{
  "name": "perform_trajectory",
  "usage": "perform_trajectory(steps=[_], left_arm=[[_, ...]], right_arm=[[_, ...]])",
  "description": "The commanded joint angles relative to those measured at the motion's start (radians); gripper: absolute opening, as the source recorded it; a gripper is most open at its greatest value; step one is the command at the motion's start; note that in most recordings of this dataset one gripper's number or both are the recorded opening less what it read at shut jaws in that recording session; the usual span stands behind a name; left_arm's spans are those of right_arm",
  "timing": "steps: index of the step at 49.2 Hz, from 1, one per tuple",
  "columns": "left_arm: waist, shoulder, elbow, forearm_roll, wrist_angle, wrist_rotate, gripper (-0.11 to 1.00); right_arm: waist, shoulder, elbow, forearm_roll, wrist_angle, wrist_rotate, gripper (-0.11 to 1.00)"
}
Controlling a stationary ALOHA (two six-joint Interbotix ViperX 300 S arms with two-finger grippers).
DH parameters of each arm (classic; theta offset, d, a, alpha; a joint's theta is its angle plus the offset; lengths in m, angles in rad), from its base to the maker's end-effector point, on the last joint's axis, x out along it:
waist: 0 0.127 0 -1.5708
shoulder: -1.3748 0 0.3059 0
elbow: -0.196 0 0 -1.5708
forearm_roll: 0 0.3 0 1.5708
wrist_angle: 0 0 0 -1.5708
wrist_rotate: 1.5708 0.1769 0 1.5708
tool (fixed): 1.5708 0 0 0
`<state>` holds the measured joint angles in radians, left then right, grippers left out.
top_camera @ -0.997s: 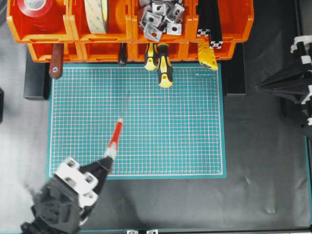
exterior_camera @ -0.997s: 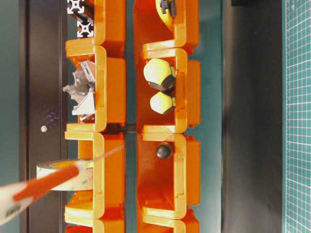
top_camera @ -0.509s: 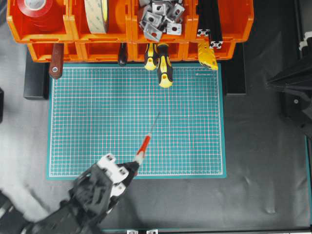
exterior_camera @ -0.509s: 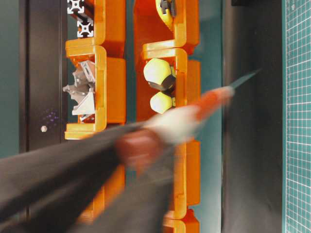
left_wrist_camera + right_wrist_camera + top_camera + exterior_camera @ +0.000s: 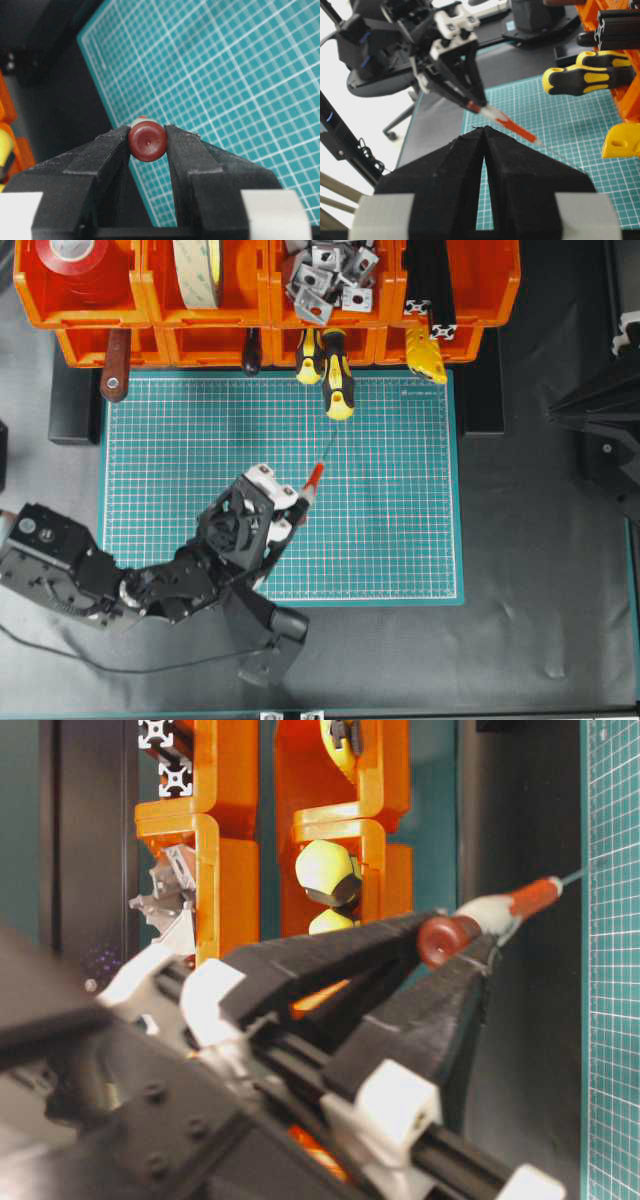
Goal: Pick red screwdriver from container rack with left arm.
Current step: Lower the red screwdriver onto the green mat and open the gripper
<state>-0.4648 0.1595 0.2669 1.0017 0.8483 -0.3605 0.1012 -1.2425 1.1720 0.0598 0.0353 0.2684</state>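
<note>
The red screwdriver (image 5: 313, 478) hangs above the green mat, clear of the container rack (image 5: 265, 300), its thin shaft pointing up-right toward the bins. My left gripper (image 5: 297, 502) is shut on its rear. In the left wrist view the rounded dark-red end (image 5: 147, 142) is squeezed between both black fingers. From table level the red screwdriver (image 5: 530, 898) juts past the fingertips (image 5: 470, 965), with the orange rack (image 5: 225, 840) behind. My right gripper (image 5: 484, 130) is shut and empty, parked at the right edge (image 5: 560, 412), looking at the red screwdriver (image 5: 512, 127).
Two yellow-and-black screwdrivers (image 5: 338, 380) and a brown-handled tool (image 5: 115, 365) stick out of the lower bins. Upper bins hold tape rolls (image 5: 75, 260) and metal brackets (image 5: 325, 275). The green cutting mat (image 5: 400, 500) lies in front of the rack. The left arm's body crosses the mat's lower left.
The left arm has carried the screwdriver from the mat's lower-left edge up and right to its middle. The right arm drew back slightly to the right.
</note>
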Motion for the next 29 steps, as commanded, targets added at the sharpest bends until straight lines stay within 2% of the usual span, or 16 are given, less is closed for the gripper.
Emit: perform_trajectory(steps=[1,14,22,29], left_arm=[[0.012,-0.038,0.011,0.005,-0.014,-0.003,0.24],[0.063,-0.044,0.069,0.005,-0.149,-0.005,0.24],[0.066,-0.049,0.074,0.005,-0.163,-0.009,0.24],[0.063,-0.051,0.077,0.005,-0.178,-0.049,0.24]], right_arm=[[-0.003,0.012,-0.034,0.003,-0.005,0.002,0.0],[-0.006,0.015,-0.032,0.003,-0.005,0.002,0.0],[-0.008,0.014,-0.032,0.003,-0.003,0.002,0.0],[-0.008,0.014,-0.032,0.003,-0.003,0.002,0.0]])
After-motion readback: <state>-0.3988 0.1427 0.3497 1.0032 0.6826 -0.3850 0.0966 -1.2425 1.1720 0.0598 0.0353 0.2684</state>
